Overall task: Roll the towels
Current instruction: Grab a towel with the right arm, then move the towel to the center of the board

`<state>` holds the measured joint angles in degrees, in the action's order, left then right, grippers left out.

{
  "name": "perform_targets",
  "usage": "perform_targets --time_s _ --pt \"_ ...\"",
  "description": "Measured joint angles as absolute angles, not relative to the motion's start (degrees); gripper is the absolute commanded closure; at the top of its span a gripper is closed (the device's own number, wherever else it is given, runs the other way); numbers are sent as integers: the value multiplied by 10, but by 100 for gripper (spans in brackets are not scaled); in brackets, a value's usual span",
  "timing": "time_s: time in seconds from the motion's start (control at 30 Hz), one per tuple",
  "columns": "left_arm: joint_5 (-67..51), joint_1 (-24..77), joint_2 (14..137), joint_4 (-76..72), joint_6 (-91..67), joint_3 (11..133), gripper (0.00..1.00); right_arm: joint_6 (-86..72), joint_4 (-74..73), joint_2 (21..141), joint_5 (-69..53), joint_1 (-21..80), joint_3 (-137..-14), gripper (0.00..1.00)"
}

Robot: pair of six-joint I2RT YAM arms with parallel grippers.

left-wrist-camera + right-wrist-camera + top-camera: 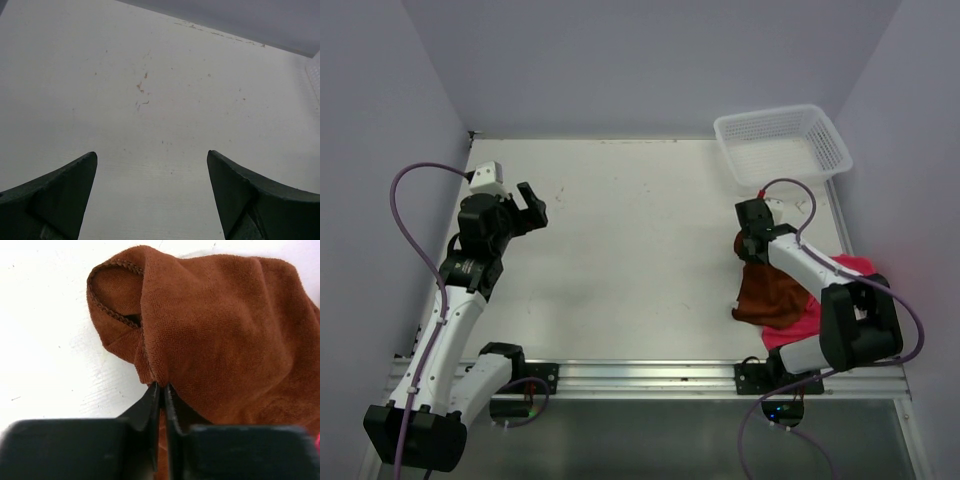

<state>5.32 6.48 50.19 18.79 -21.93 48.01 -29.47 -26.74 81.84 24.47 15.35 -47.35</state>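
Note:
A crumpled rust-brown towel (770, 294) lies at the table's right side, partly over a bright pink towel (802, 322) near the front right corner. My right gripper (754, 243) is at the brown towel's far end, shut on a fold of it. In the right wrist view the brown towel (220, 325) bunches up right at the pinched fingertips of the right gripper (161, 386). My left gripper (531, 207) hangs open over the bare left side of the table, far from both towels. In its own view, the left gripper (152, 157) has only tabletop between its fingers.
A white plastic mesh basket (781, 142) stands at the back right corner, just beyond the right gripper. Grey walls enclose the table on three sides. A metal rail (650, 378) with the arm bases runs along the near edge.

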Motion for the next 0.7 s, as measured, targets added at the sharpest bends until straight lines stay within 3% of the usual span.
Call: perform_targets --time_s 0.2,0.47,0.7 --pt "52 65 502 188 -219 480 2 -286 -322 747 245 153 -509 100" --pt "50 65 499 187 -219 480 1 -244 -373 647 254 155 -675 100" --pt "48 65 499 187 -219 480 0 -213 -364 652 107 170 -787 100"
